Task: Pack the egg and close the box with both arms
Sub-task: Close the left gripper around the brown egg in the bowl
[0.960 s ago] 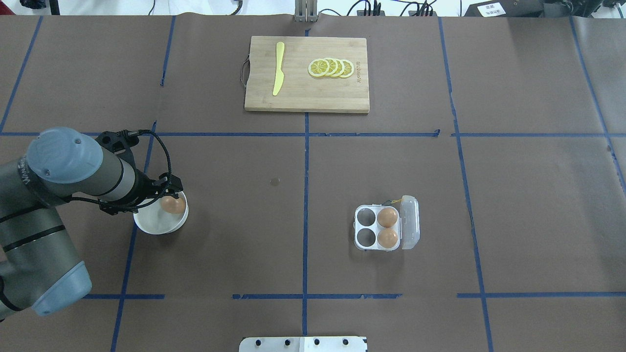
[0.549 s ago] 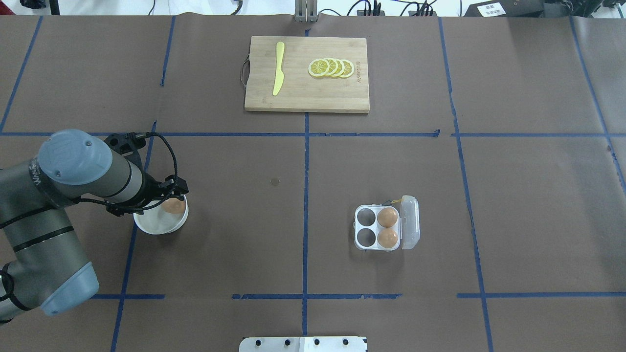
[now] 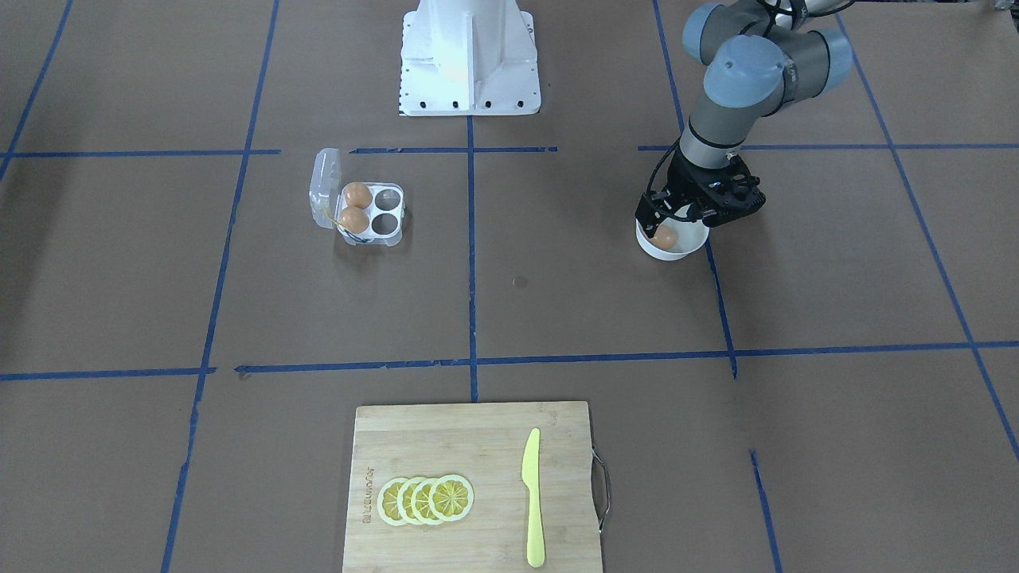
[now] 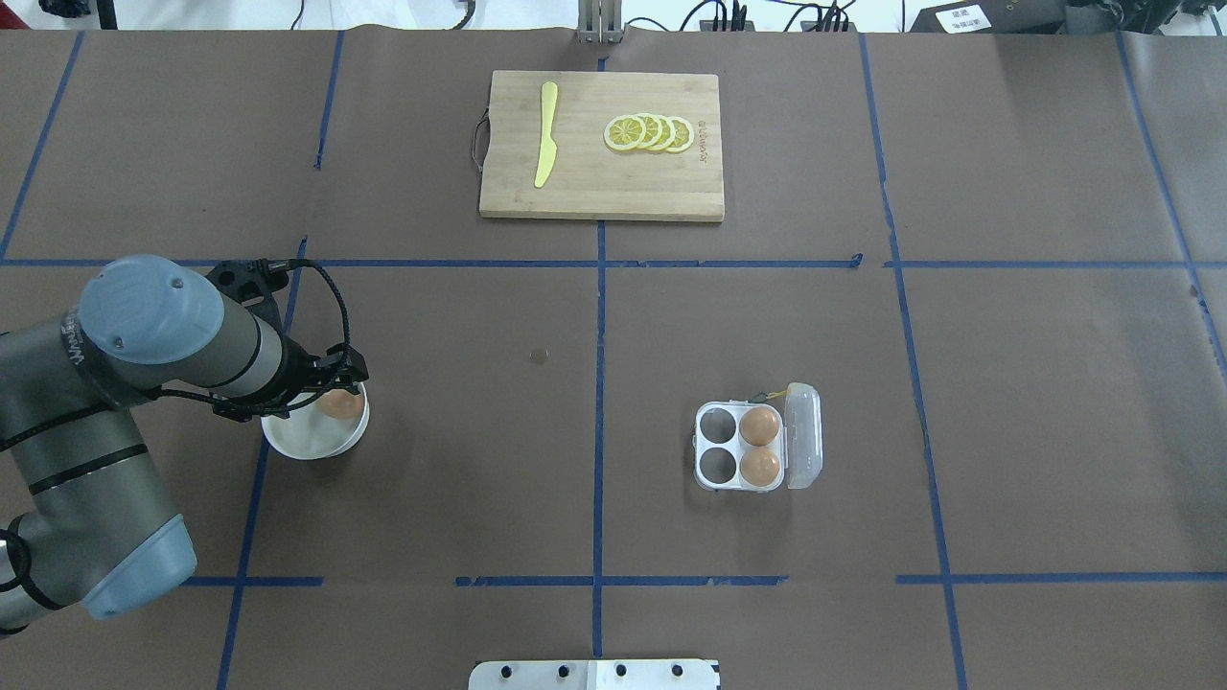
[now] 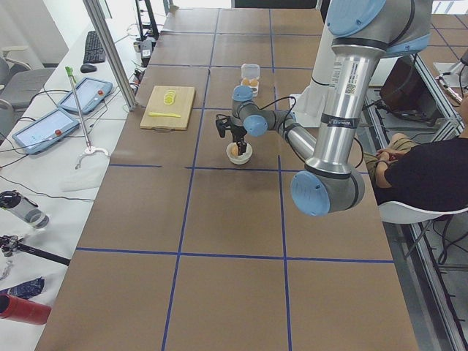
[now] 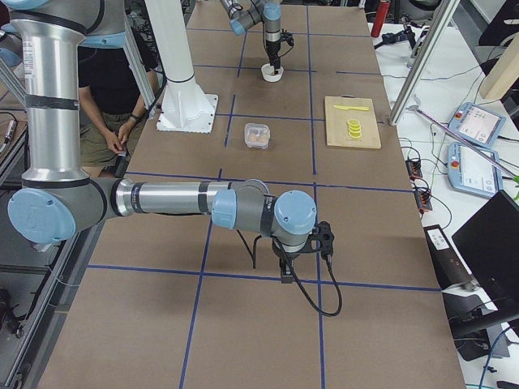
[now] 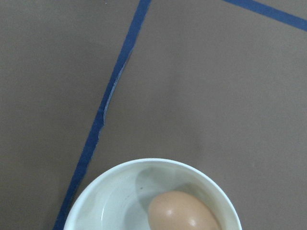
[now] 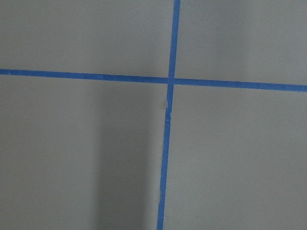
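You have the black left gripper (image 3: 694, 219) above the orange-brown egg (image 3: 665, 236) in the round white bowl (image 3: 677, 254); it is open, and so is the right gripper (image 6: 286, 274).

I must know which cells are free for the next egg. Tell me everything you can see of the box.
The box is a small clear plastic carton with four round cells in a square. Its hinged lid is swung open to one side. Two orange-brown eggs fill the cells next to the lid, and the two cells farther from it are empty. A thin yellow string hangs at a corner by the hinge. The box sits flat on the brown table, and nothing else touches it.
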Robot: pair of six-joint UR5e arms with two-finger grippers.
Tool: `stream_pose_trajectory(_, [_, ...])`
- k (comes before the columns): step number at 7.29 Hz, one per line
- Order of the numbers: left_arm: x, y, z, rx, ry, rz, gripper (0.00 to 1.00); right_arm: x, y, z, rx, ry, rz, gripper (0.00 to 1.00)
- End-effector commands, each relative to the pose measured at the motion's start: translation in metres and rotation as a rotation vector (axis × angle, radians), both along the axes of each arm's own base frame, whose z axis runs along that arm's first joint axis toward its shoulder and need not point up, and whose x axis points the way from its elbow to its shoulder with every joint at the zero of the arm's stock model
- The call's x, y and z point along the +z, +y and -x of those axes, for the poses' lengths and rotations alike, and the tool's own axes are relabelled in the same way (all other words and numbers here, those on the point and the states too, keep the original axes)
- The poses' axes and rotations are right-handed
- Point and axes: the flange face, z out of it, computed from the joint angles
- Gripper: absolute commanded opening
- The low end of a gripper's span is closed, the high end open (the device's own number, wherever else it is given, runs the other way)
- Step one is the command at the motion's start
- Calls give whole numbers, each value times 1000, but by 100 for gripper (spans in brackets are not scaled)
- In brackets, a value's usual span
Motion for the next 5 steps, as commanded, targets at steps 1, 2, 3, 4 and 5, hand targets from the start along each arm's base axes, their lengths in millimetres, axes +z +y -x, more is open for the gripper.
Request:
stream_pose_trajectory(1, [1,1,-1,2,-2,1,87,0,0,0,1,0,0,100])
stream_pose_trajectory(2, [3,2,-3,5,-6,3,87,0,0,0,2,0,1,100])
stream_pose_trajectory(3, [5,2,-4,7,-10,6,87,-1,-1,0,2,0,0,100])
stream_pose_trajectory(4, [5,4,-6,11,-10,6,87,0,0,0,2,0,1,100])
stream_pose_trajectory(5, [8,5,-9,15,-15,8,87,0,0,0,0,0,-1,100])
